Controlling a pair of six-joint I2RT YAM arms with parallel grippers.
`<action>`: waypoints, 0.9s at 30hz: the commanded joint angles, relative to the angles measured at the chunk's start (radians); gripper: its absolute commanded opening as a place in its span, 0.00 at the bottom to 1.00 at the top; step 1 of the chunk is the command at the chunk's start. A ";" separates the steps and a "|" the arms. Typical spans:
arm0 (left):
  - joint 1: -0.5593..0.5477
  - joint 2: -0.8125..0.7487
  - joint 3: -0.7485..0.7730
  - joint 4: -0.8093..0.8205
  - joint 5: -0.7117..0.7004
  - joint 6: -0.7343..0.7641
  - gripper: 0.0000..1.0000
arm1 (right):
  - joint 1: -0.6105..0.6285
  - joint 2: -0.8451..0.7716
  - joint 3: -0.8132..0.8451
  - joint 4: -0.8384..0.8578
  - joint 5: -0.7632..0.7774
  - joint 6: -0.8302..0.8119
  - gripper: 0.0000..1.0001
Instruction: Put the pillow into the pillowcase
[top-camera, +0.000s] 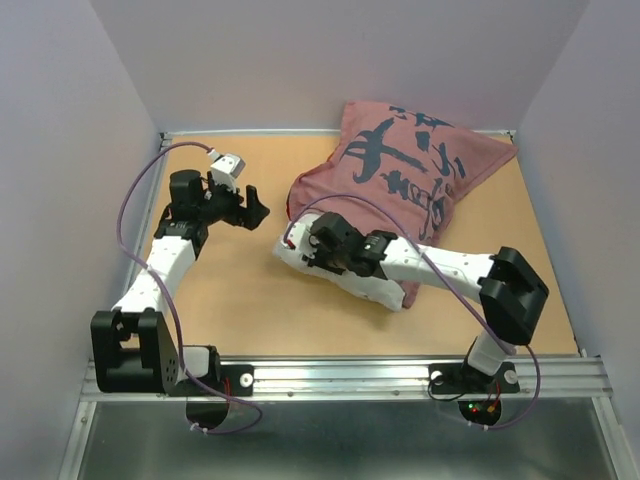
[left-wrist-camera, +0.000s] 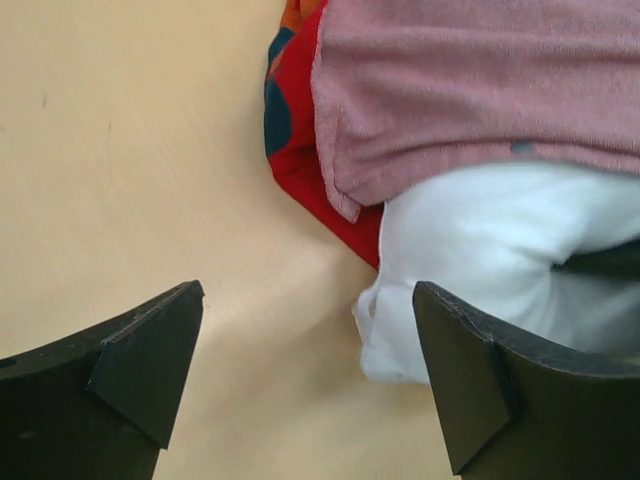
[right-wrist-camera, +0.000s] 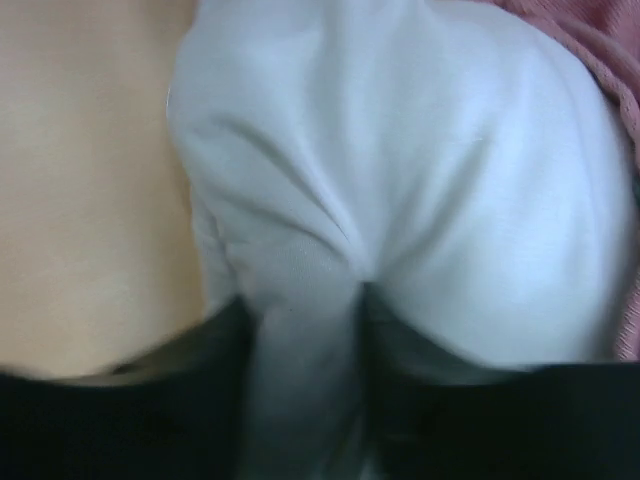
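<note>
The pinkish-red pillowcase (top-camera: 400, 170) with dark blue characters lies at the back right, bulging. The white pillow (top-camera: 352, 287) sticks out of its near-left mouth. My right gripper (top-camera: 312, 245) lies on that exposed end. In the right wrist view its jaws stand apart, open, with a thick loose fold of the pillow (right-wrist-camera: 400, 150) rising between them at the right gripper (right-wrist-camera: 303, 330). My left gripper (top-camera: 255, 212) hovers open to the left, nothing between its fingers. The left wrist view has the left gripper (left-wrist-camera: 308, 300) over bare table, the pillow (left-wrist-camera: 480, 240) corner and pillowcase (left-wrist-camera: 480, 90) edge just ahead.
The tan table (top-camera: 240, 290) is boxed by pale walls at the back and both sides. A metal rail (top-camera: 350, 375) runs along the near edge. The pillowcase's bright red inner face (left-wrist-camera: 300, 160) shows at its mouth. Purple cables loop off both arms.
</note>
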 joint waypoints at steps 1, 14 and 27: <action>0.005 0.094 0.106 -0.044 0.208 0.271 0.91 | -0.061 -0.169 -0.074 0.051 0.133 0.037 0.10; -0.265 0.229 0.085 0.183 0.294 0.654 0.78 | -0.102 -0.538 -0.144 0.050 0.127 -0.026 0.01; -0.400 0.459 0.048 0.775 0.089 0.253 0.97 | -0.115 -0.654 -0.110 0.048 0.082 0.011 0.01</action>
